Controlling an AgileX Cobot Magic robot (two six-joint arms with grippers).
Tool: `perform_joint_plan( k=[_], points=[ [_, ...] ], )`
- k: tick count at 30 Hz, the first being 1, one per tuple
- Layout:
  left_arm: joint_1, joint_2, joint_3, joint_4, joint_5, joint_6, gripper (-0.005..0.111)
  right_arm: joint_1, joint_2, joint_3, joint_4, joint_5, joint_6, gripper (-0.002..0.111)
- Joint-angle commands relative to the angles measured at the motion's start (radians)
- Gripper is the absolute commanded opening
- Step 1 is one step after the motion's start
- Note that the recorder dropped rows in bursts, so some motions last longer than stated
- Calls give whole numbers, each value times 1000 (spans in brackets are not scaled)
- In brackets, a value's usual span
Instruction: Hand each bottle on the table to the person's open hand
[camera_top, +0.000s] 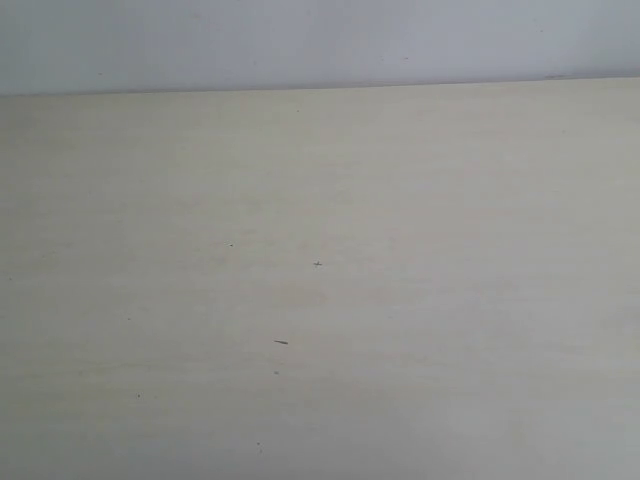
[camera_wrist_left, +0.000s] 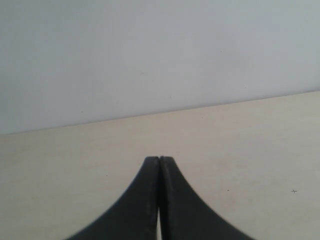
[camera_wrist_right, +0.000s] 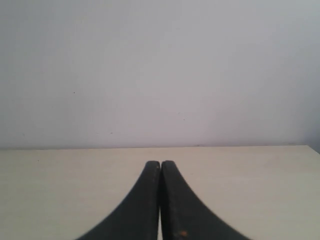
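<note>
- The left gripper (camera_wrist_left: 159, 159) has its jaws pressed flat together along a thin straight seam. They pinch nothing and touch nothing, and hang well above the counter (camera_wrist_left: 260, 150).
- The right gripper (camera_wrist_right: 160, 162) is the same: jaws tight against each other, nothing between them, the tips clear of the surface.
- Both pairs are matte black. Each finger is narrow and rounded at the tip and flares outward in a smooth curve toward its base, so that a pair forms a pointed arch.
- One right finger carries a small orange-brown fleck (camera_wrist_right: 182, 233) near its base.
- The counter is a broad, flat, pale cream board with faint wood grain running across it and a dull finish. In the exterior view it fills nearly everything below a straight far edge.
- A few tiny marks sit near its middle: a short dark sliver (camera_top: 280, 342) and, beyond it, a small cross-shaped speck (camera_top: 317, 264).
- Behind the far edge rises a plain, smooth, grey-white wall (camera_top: 300, 40).
- Where the bottles and the person's open hand are cannot be told from these views.
</note>
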Motion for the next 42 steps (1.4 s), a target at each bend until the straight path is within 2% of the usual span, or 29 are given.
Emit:
perform_joint_plan(
  k=[1,20,32,42],
  points=[
    [3,-6,4,3,-3,3,0,-6,-7,4,1,1,6,0],
    [11,-6,4,3,-3,3,0,-6,-7,4,1,1,6,0],
    [169,-6,4,3,-3,3,0,-6,-7,4,5,1,6,0],
    [184,-6,4,3,-1,3,0,-6,-7,4,5,1,6,0]
  ],
)
